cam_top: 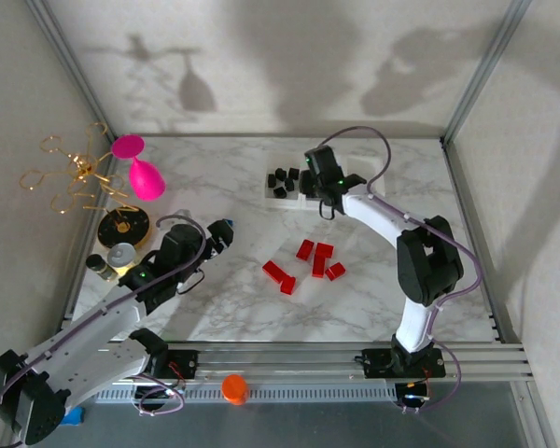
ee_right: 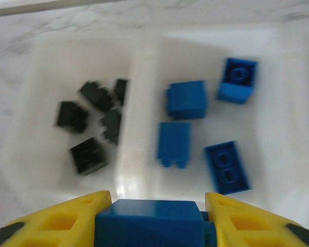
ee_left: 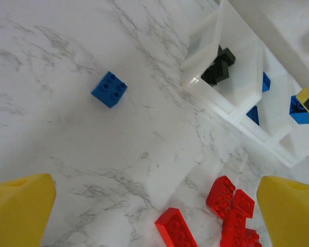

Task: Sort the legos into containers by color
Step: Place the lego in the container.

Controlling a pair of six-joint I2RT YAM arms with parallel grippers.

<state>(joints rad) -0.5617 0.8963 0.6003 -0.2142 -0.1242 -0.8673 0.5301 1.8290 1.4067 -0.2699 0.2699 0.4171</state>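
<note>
- A small blue plastic brick (ee_right: 149, 226) is clamped between the right gripper's (ee_right: 157, 216) yellow fingers, apparently over the middle compartment of the clear plastic tray (ee_right: 139, 92), where four blue bricks (ee_right: 186, 99) lie.
- Black bricks (ee_right: 87, 128) fill the neighbouring compartment.
- Red bricks (cam_top: 308, 261) lie clustered on the marble table (cam_top: 215, 177).
- The left gripper (ee_left: 154, 206) gapes wide and empty, near a loose blue brick (ee_left: 109, 89).

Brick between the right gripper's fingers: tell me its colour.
Blue. The brick shows best in the right wrist view, held between the yellow fingers.

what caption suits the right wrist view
Right gripper holds a blue brick over the tray, blue bricks and black bricks sorted in neighbouring compartments
</note>
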